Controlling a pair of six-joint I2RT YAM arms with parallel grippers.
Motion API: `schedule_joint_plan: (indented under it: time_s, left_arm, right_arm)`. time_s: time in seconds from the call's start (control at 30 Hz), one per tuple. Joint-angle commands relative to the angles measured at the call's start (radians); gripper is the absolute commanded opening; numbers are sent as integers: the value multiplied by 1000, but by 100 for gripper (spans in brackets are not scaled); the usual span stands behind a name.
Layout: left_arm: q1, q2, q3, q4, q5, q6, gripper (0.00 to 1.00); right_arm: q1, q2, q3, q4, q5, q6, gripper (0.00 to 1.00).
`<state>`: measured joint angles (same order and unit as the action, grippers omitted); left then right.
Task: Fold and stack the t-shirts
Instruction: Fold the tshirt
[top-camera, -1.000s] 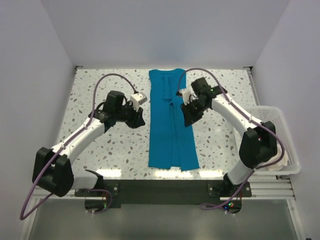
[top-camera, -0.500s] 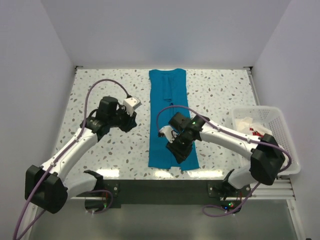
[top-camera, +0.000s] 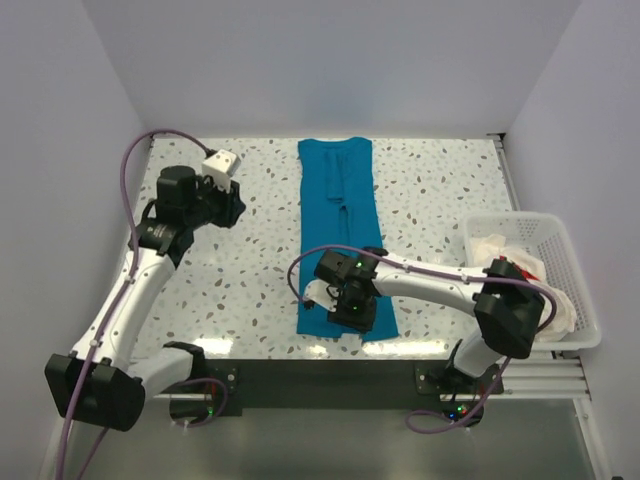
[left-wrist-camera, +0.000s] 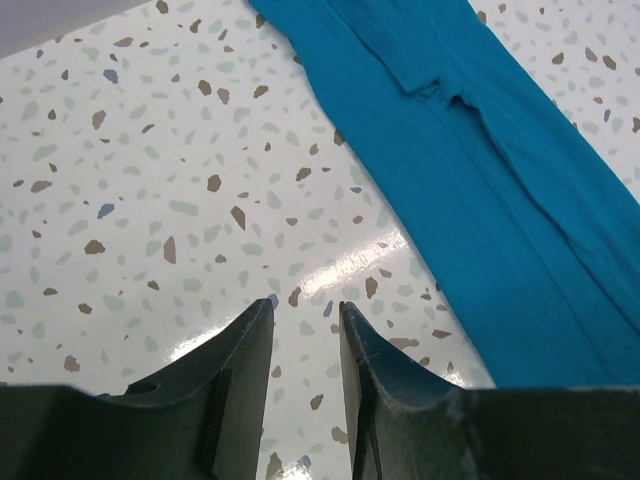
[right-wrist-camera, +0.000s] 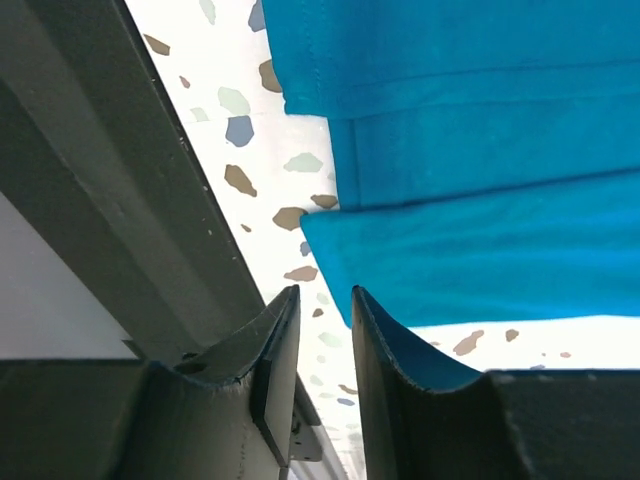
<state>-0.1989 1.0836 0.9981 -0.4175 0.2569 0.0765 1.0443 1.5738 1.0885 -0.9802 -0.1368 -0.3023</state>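
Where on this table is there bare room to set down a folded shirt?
Widest bare patch: the far table between the teal shirt and the white basket. Also free: left of the shirt, nearer the front edge than the left gripper. Crowded: the shirt's near hem, where the right gripper sits.

Nothing legible showed in any view. The teal t-shirt (top-camera: 338, 200) carried no print or label that could be read, and the red marks on the white t-shirt (top-camera: 488, 246) in the basket (top-camera: 583, 290) were too small to make out as letters or signs
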Motion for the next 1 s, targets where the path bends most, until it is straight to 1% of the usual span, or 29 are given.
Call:
schedule_joint_plan:
  time_s: [0.0,0.07,0.17,0.27,0.43,0.77,0.9,0.97]
  left_arm:
    - [47,55,91,-9,54,-57,38]
    - [62,64,102,-18,74,-50,37]
    - [72,59,105,-14,77,-35,37]
    - [78,61,105,-12,88,-27,37]
    - [82,68,102,-15,107,0,37]
    - [90,59,89,-27,130,23,37]
    - [93,52,85,-27,133,29,37]
    - [96,52,83,-29,134,32,37]
  right_arm:
    - [13,71,25,5,-9,-58,29]
    - [26,78,21,-5,-24,-46,30]
    - [51,103,2,-2,11,-26,31]
    - [53,118,-4,26,29,-11,31]
    - [68,126,-10,41,11,32,31]
    - [85,167,-24,72,54,57,31]
    - [86,189,-22,72,71,57,30]
    - [89,201,-19,71,71,57,27]
